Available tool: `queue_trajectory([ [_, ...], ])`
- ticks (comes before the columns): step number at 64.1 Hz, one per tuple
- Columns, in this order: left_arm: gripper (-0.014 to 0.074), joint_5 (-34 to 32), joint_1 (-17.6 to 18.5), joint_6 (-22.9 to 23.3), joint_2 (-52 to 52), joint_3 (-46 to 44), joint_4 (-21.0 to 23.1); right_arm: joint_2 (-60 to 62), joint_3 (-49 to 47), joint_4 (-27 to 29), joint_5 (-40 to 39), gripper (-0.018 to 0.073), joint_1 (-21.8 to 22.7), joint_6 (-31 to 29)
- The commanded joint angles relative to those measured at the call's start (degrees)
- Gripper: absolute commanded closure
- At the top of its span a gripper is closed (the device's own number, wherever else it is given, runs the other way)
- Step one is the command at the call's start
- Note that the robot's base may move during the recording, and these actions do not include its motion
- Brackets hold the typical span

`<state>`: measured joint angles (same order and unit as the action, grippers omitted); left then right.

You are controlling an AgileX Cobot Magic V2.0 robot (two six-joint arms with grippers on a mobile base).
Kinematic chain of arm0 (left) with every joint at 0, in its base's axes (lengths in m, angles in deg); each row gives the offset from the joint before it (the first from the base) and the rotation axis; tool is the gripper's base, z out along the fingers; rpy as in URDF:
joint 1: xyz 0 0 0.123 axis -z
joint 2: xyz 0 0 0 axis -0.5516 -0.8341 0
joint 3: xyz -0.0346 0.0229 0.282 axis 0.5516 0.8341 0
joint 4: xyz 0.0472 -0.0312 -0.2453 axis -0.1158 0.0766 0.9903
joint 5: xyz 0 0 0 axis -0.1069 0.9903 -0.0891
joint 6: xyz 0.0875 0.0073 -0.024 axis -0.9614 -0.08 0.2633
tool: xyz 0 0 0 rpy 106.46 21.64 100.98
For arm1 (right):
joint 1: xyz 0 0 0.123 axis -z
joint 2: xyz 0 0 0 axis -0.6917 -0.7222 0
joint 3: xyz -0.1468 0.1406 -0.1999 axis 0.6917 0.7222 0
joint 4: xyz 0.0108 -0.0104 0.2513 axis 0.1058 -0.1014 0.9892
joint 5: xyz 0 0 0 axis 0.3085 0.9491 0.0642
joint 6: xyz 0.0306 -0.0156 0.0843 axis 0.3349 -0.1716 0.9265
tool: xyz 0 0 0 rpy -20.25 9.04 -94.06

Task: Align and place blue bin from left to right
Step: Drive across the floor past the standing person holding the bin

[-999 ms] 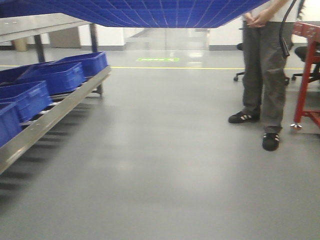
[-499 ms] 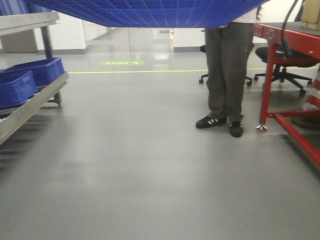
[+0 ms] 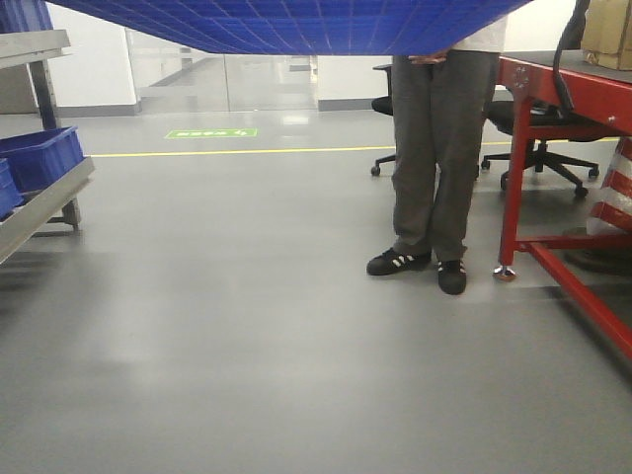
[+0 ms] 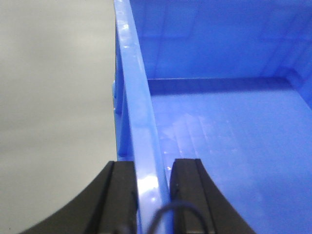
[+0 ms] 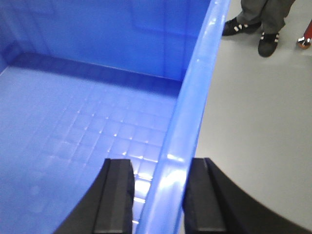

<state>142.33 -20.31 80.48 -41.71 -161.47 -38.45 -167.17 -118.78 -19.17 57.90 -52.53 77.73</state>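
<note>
Blue bin [image 3: 296, 25] is airborne, its grid underside across the top of the front view, well above the floor [image 3: 247, 346]. Left gripper [image 4: 152, 170] is clamped on one wall's rim and right gripper [image 5: 160, 168] on the opposite rim. The lift looks done. Setting it down aligned is left, with no landing spot visible.

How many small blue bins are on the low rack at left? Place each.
2. One small bin sits at the far end of the rack; a second, cut off by the left edge, sits nearer. Others may lie out of frame.
</note>
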Motion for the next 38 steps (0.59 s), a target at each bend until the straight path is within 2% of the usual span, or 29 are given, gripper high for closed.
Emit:
queue_trajectory([
  [1, 0.0708, -3.8, 1.5, -1.2, 2.3, -1.1, 8.3, 0.7, -0.8, 3.0, -6.7, 0.0629, -0.6, 0.9],
  [38, 0.0708, -3.8, 1.5, -1.2, 2.3, -1.1, 8.3, 0.7, -0.8, 3.0, -6.7, 0.0629, -0.6, 0.9],
])
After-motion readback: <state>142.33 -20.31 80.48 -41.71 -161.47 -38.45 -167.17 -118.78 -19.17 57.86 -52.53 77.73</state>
